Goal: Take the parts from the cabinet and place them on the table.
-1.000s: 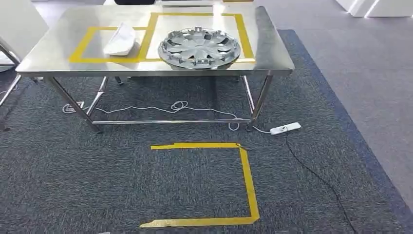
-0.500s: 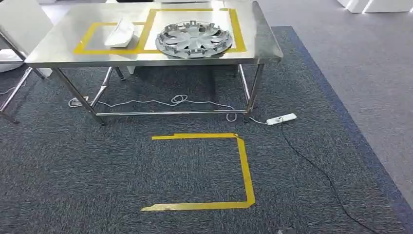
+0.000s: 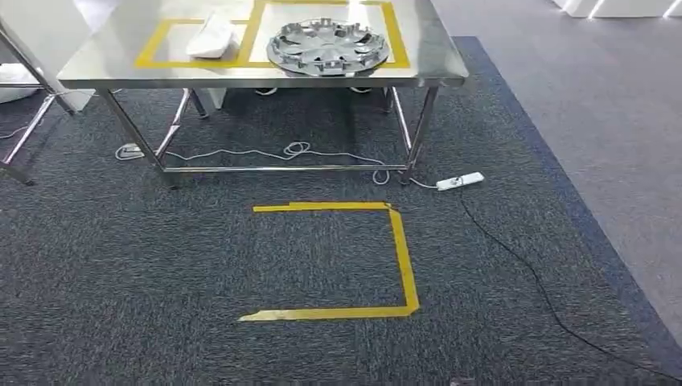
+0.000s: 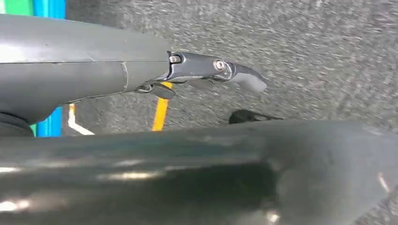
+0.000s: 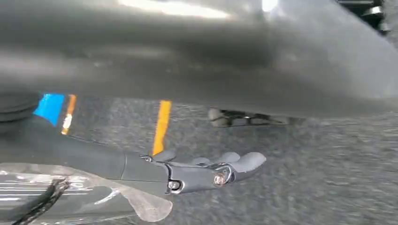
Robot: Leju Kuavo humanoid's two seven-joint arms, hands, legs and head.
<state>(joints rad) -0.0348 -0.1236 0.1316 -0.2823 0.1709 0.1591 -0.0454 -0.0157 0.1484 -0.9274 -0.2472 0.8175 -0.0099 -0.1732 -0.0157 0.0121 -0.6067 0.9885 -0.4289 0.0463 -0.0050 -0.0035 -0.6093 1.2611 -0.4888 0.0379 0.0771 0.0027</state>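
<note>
The table (image 3: 265, 76) stands at the far side of my view, on dark carpet (image 3: 161, 265). On its top, yellow tape (image 3: 241, 60) marks two boxes side by side. The hubcap (image 3: 328, 47) lies flat in the right box, its near rim reaching the tape at the table's near edge. The white part (image 3: 211, 40) rests to its left, just short of the tape line that the two boxes share.

My left hand (image 4: 213, 70) hangs over the carpet with its fingers stretched out straight and nothing in them. My right hand (image 5: 211, 171) hangs the same way, fingers extended and apart, holding nothing; a clear plastic sheet (image 5: 84, 201) lies just beside that arm.

Under the table a white cable (image 3: 297, 153) loops along the floor to a power strip (image 3: 460, 181) by the right leg, and a black cord (image 3: 523, 273) runs off to the near right. Nearer, floor tape (image 3: 402, 257) forms an open-sided square.
</note>
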